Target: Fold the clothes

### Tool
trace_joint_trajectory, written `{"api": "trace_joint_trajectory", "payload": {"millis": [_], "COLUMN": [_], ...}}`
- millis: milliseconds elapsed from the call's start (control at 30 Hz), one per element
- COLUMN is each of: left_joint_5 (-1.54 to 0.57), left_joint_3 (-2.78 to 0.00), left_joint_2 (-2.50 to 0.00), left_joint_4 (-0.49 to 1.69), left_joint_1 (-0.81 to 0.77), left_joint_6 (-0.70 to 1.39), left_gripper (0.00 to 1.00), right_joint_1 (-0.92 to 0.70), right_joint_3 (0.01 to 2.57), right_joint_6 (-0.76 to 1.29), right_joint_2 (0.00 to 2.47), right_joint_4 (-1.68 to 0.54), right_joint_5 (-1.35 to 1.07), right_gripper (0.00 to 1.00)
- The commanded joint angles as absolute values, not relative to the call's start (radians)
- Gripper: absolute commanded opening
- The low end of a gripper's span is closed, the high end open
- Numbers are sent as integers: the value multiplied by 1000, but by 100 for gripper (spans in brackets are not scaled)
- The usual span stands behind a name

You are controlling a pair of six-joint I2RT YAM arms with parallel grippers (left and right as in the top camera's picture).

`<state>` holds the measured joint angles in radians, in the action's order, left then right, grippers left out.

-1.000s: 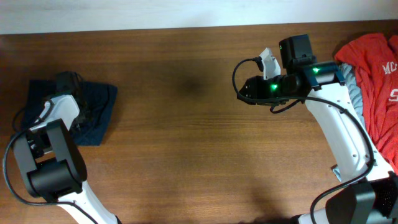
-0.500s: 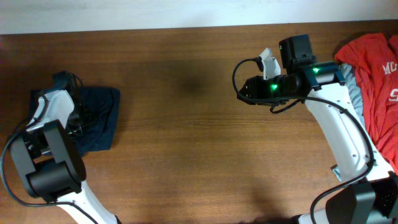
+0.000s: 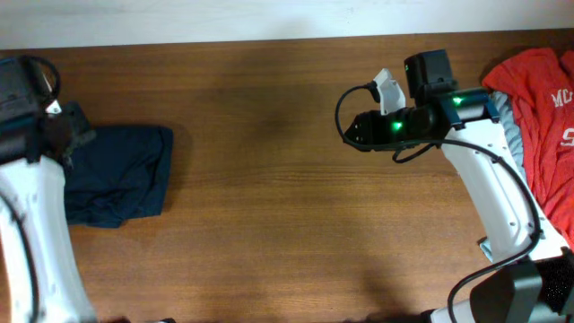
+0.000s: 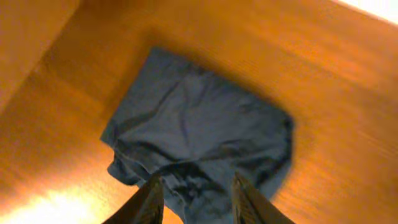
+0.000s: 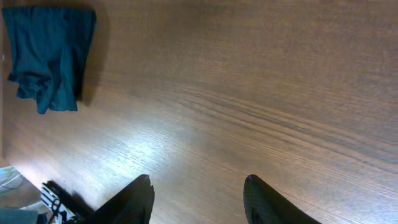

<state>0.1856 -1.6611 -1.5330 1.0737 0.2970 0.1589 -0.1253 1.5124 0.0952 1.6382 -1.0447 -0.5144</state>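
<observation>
The table (image 3: 269,179) is grained wood with a soft sheen. The navy garment (image 3: 121,175) is matt, creased cloth; the red tee (image 3: 538,90) looks matt cloth too.

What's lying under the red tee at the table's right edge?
A light grey-blue garment peeks out from under the left edge of the red tee. How far it runs beneath, and whether anything else lies there, is covered.

The overhead camera looks straight down on the whole tabletop (image 3: 269,197) from well above, the left wrist camera peers down past the left tool (image 4: 198,183) from high over the navy garment (image 4: 199,130), and the right wrist camera, looking past the right tool (image 5: 198,186), catches that same garment far across the wood.
</observation>
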Motion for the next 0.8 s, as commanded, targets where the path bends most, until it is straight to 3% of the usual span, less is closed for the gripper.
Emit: {"api": "trace_joint_trajectory", "payload": {"millis": [0,133,233,267,300,333,433,467,500,767], "left_joint_5": [41,-24,-23,-21,-18,-8,0,-1,-1,-1], "left_joint_3": [-1691,-1691,-1691,-1691,-1691,-1690,-1690,-1690,-1690,-1690], "left_joint_2": [-1396,-1259,-1168,-1147,-1131,-1114,-1085,-1080,-1074,-1072], "left_joint_4": [1125,1236,1324,1343,1360,1374,1391,1392,1393,1393], "left_joint_1": [262,220,197,198,198,198,198,198,198,198], "left_joint_6": [-7,-65,-66,-66,-66,-66,-66,-65,-65,-65], "left_gripper": [36,36,43,51,87,99,99,99,99,99], "right_joint_1": [-62,0,24,19,14,3,-25,-29,-29,-26], "right_joint_3": [1598,1694,1745,1745,1745,1745,1745,1745,1745,1745], "right_joint_6": [60,54,-25,-36,-42,-42,-41,-41,-41,-41], "right_joint_2": [1620,1576,1491,1454,1427,1389,1300,1276,1258,1184], "right_joint_4": [-1058,-1124,-1169,-1170,-1172,-1174,-1180,-1182,-1183,-1213], "right_joint_5": [-500,-481,-477,-474,-466,-437,-311,-275,-252,-231], "right_gripper": [52,52,57,60,61,64,76,95,99,99]}}
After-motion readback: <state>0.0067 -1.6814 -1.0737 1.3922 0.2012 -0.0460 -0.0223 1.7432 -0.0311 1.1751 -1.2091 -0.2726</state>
